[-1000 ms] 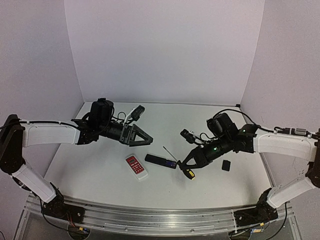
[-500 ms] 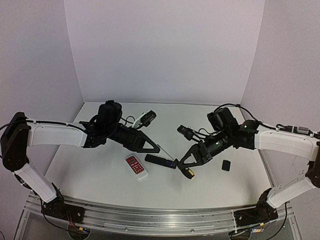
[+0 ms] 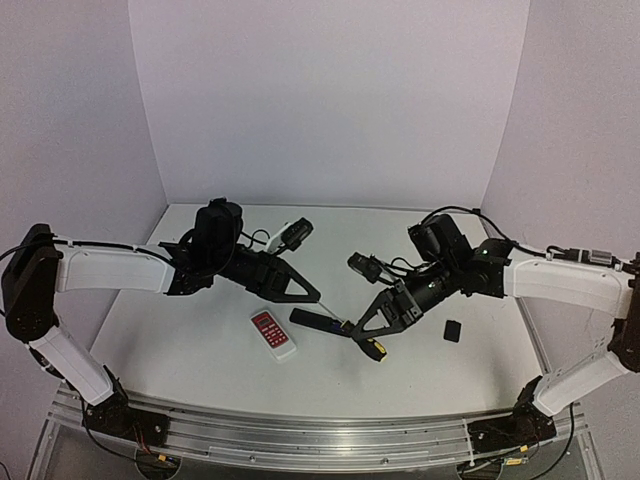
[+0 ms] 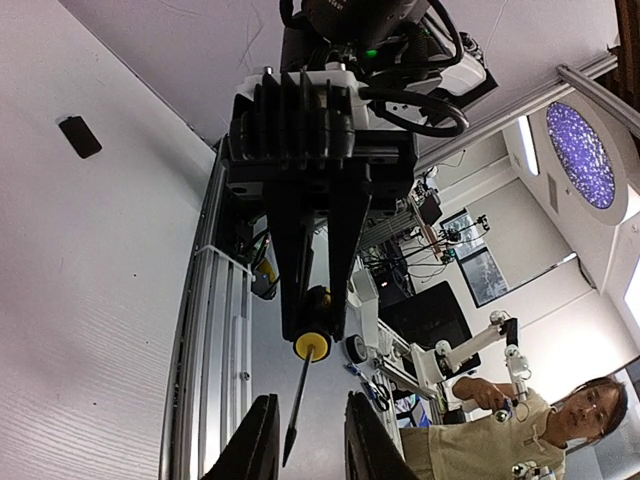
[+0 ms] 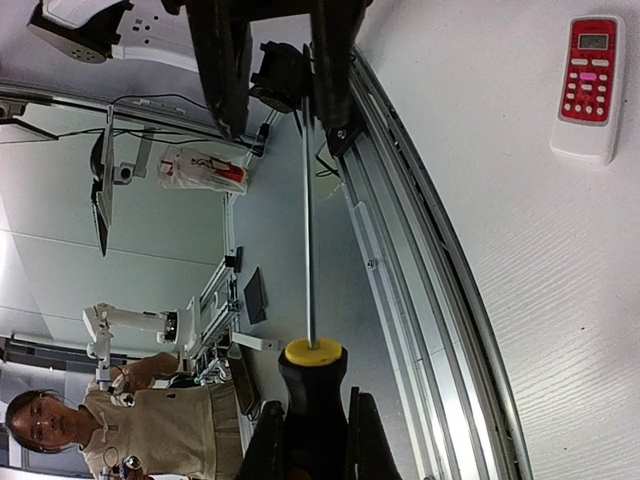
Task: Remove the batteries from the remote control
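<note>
Counting what's on the white tabletop [image 3: 190,345]: two remotes, one screwdriver, one cover, two grippers; the slim black bar-shaped remote [image 3: 312,320] is my landmark; the white remote with a red button face [image 3: 273,334] sits just left of it, not touching; the small flat black rectangular cover [image 3: 452,330] lies well off to its right; the right gripper [image 3: 360,328] is clenched on the yellow-and-black-handled screwdriver [image 5: 313,352] right over the black remote's right end, so that end is hidden; the left gripper [image 3: 315,296] hovers just behind the black remote, jaws slack with a narrow gap, the thin shaft running between them, not pinched; the batteries I can't make out anywhere, too small or covered.
</note>
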Action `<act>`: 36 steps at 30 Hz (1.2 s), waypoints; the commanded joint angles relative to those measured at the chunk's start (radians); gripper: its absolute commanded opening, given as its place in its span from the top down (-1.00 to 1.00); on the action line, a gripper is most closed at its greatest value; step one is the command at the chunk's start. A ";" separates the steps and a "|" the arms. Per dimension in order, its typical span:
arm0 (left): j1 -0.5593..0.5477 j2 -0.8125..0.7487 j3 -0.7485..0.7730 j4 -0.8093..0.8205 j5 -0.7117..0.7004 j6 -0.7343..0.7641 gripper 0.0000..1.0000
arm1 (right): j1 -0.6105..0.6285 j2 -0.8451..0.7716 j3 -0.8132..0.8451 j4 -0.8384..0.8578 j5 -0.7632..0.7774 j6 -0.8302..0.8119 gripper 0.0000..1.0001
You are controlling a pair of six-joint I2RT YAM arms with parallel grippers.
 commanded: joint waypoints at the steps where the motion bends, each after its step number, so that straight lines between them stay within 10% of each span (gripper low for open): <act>1: -0.003 0.002 0.038 0.044 0.039 -0.014 0.76 | 0.009 0.015 0.050 0.025 -0.022 0.006 1.00; 10: -0.006 -0.032 0.007 0.026 -0.028 -0.030 1.00 | 0.009 0.005 0.060 0.027 0.042 0.029 0.88; 18: -0.004 -0.089 -0.073 0.060 -0.295 -0.124 1.00 | 0.010 -0.127 -0.011 0.085 0.388 0.121 -0.62; 25: -0.001 -0.214 -0.199 0.232 -0.499 -0.212 1.00 | 0.010 -0.290 -0.272 0.408 0.646 0.400 -0.70; 36: -0.001 -0.275 -0.299 0.398 -0.599 -0.335 1.00 | 0.010 -0.188 -0.399 0.985 0.527 0.619 -0.70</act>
